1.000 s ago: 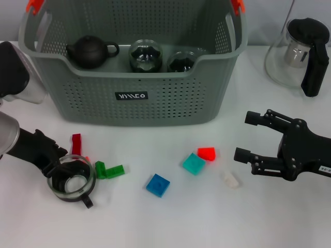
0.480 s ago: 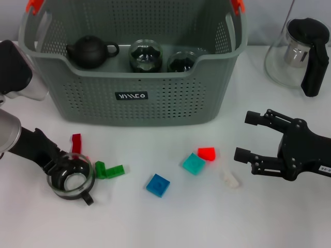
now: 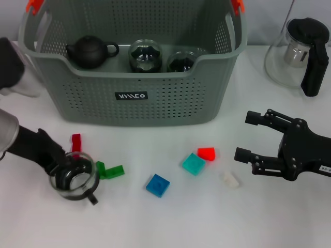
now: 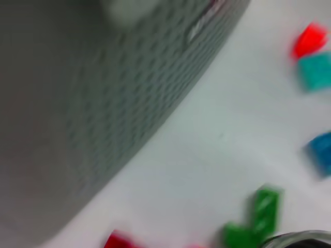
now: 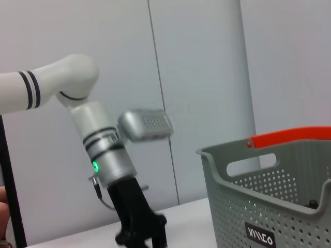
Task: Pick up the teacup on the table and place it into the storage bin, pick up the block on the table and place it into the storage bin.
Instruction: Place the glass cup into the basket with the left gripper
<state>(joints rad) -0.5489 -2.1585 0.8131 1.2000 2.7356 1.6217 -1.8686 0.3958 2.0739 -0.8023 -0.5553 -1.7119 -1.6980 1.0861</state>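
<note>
Fingers (image 3: 56, 161) of left gripper (image 3: 61, 164) clamped on rim of glass teacup (image 3: 75, 179), at table's (image 3: 170, 222) near-left part, in front of storage bin (image 3: 134, 98); whether cup is off the surface, cannot tell. Just beside cup: dark red block (image 3: 76, 143), green blocks (image 3: 109, 170). Further toward the middle: blue block (image 3: 158, 185), teal block (image 3: 194, 164), bright red block (image 3: 207, 153), small white block (image 3: 230, 179). Inside bin: dark teapot (image 3: 91, 51), two dark glass cups (image 3: 146, 56). Orange clips (image 3: 35, 4) on bin handles, black label (image 3: 131, 95) on front wall. Right gripper (image 3: 247, 137) hovering well above table at right side, spread wide, holding nothing, near white block but apart from it. Glass pitcher (image 3: 300, 54) with black handle at far right, well apart from bin. Left wrist view blurred: bin wall (image 4: 103, 88), green block (image 4: 256, 219), teal (image 4: 316, 72) and red (image 4: 309, 39) blocks.
</note>
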